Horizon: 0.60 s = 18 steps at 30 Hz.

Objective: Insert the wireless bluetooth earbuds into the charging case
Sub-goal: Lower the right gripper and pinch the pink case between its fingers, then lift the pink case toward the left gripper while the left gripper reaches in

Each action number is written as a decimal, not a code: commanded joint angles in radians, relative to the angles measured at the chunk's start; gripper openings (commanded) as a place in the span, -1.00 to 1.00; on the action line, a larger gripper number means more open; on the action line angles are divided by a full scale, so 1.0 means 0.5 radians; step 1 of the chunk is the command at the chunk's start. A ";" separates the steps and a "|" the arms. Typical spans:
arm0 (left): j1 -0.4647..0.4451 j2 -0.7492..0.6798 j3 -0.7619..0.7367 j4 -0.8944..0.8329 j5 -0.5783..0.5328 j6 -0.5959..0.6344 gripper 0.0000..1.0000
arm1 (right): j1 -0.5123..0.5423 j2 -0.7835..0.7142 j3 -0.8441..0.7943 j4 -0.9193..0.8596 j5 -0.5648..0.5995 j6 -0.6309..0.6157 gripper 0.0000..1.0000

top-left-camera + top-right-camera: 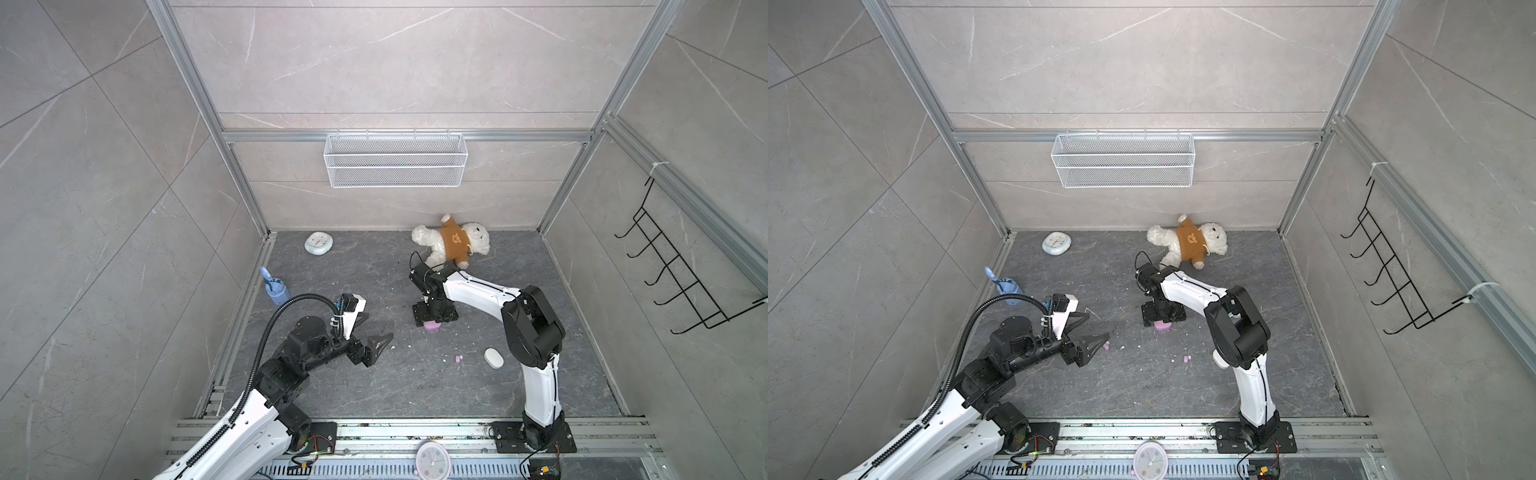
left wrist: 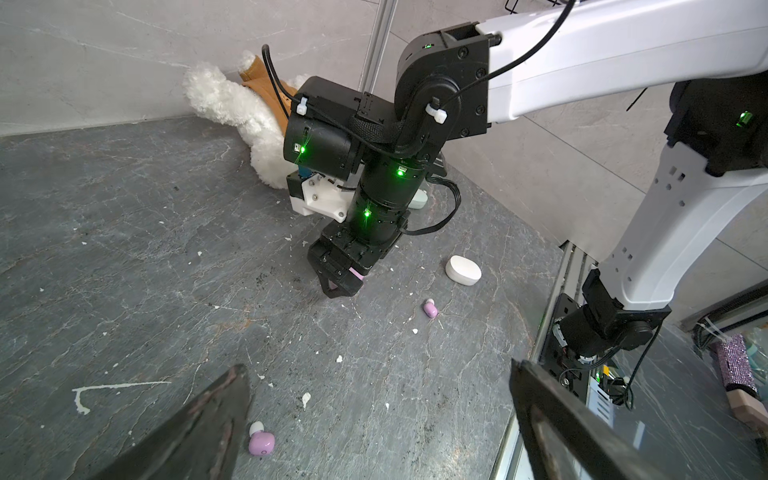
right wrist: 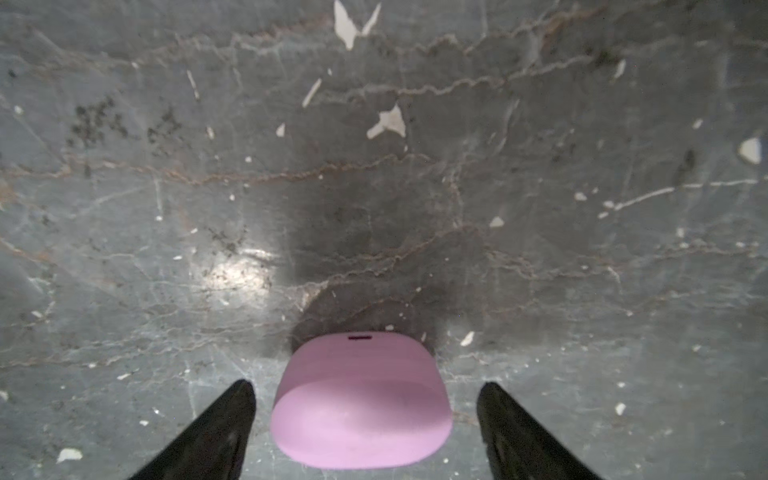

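Bending down from a raised elbow, my right arm (image 1: 478, 291) points its wrist straight at the dark tabletop (image 1: 374, 386), out towards the middle. My left arm (image 1: 249, 411) is held up and stretched forward on its own side.

My right gripper (image 3: 365, 388) stands wide, with a finger on each side of the pink charging case (image 3: 361, 399). A gap shows on both sides, so neither finger touches it. The case lies on the tabletop with its lid shut. My left gripper (image 2: 378, 368) is spread wide too and holds nothing.

A white case (image 2: 463, 270) lies shut nearer my right arm's base. One pink earbud (image 2: 262, 442) lies on the tabletop well below my raised left gripper. A second pink earbud (image 2: 431, 308) lies near the white case, well apart from both grippers.
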 commanded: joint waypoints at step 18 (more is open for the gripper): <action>0.010 0.091 0.133 -0.001 0.059 0.116 1.00 | -0.009 -0.113 -0.026 0.000 -0.081 0.034 -0.03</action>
